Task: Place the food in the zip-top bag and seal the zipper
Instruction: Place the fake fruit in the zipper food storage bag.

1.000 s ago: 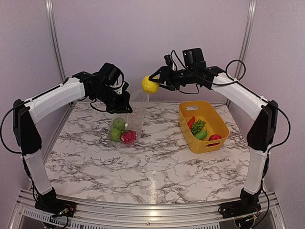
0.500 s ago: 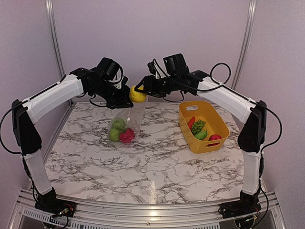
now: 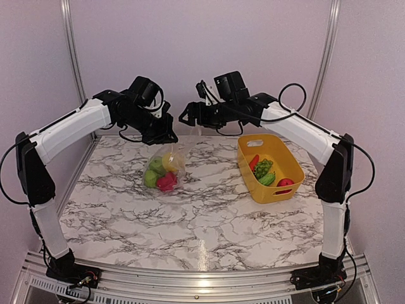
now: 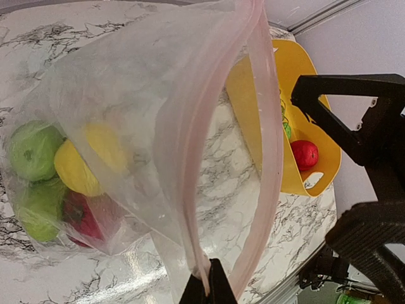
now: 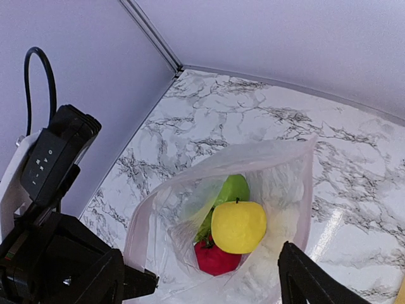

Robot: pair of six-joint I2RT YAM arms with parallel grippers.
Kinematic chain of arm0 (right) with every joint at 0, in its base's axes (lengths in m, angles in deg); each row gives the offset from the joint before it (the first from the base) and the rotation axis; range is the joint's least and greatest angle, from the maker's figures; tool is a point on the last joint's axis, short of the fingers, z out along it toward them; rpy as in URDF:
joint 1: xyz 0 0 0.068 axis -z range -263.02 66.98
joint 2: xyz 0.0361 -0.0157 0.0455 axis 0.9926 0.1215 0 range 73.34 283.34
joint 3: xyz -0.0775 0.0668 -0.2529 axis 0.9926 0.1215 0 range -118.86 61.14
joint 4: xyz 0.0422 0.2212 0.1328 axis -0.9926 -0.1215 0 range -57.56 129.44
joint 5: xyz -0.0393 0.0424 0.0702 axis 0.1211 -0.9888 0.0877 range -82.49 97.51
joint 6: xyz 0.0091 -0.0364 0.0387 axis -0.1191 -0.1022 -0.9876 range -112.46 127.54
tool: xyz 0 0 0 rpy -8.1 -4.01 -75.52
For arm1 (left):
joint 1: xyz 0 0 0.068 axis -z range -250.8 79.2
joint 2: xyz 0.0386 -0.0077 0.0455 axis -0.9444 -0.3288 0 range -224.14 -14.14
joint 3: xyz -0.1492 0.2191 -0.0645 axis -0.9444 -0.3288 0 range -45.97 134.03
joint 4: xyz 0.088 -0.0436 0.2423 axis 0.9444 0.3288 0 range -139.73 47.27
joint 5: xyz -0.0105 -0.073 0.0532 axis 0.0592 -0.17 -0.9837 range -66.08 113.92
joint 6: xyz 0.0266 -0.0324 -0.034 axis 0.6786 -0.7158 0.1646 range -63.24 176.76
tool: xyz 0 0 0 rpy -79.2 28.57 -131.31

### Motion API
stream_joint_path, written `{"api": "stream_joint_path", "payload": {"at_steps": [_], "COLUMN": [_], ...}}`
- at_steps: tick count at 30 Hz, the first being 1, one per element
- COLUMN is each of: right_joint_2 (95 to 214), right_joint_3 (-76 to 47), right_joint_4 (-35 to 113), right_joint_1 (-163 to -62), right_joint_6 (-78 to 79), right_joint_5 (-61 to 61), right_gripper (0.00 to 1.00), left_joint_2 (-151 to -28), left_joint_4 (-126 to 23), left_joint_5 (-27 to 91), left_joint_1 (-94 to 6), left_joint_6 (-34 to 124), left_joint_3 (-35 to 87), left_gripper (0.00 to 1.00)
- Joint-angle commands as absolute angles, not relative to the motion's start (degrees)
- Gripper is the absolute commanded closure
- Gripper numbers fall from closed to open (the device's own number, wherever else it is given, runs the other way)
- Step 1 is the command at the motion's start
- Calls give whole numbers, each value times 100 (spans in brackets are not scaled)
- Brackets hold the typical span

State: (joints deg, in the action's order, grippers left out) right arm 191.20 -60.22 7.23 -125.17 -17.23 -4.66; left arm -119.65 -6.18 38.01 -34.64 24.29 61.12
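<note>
The clear zip-top bag [image 3: 166, 170] hangs open from my left gripper [image 3: 166, 134], its bottom resting on the table. In the left wrist view my left gripper [image 4: 207, 290] is shut on the pale pink zipper [image 4: 190, 190] at the mouth edge. Inside the bag lie a yellow fruit [image 5: 238, 226], green fruits [image 5: 231, 189] and a red piece [image 5: 215, 259]. My right gripper [image 3: 190, 118] is open and empty just above the bag mouth [image 5: 218, 269]. More food, a long red piece [image 3: 254, 162], a green piece [image 3: 264, 170] and a red fruit [image 3: 285, 182], lies in the yellow basket.
The yellow basket [image 3: 269, 193] stands on the marble table to the right of the bag. The back wall and its metal posts are close behind both grippers. The left wrist housing [image 5: 57, 155] is at the left of the right wrist view.
My right gripper carried the yellow fruit left over the bag mouth and opened. The fruit has dropped into the bag onto the other pieces. The left gripper kept its hold.
</note>
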Motion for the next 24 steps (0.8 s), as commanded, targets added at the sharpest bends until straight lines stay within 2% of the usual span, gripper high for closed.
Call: {"api": "stream_joint_path", "payload": {"at_steps": [1,8,17,24], "right_joint_2": [19048,18516,16962,16399], "right_joint_3": [-6391,-6169,-3967,-2974], "right_joint_4": [735,704,1153,967], "right_joint_1": [-12567,-12506,-11714,-11351], "right_joint_6": [-1684,-1486,-1557,-1322], "right_joint_5": [-523,-258,706,1393], "right_gripper": [18,18,17,19], "left_joint_2": [-11899,-11881,-11557,-11727], "left_joint_4": [-708,-717,-691,-776], "left_joint_5": [3887,3971,3865,3918], "left_joint_1": [-3468,-3521,-3643,-3635], "left_joint_6": [2390,2399,2476,2439], "left_joint_3": [6284,6293,5884,5915], "left_gripper": [100,100,100,100]}}
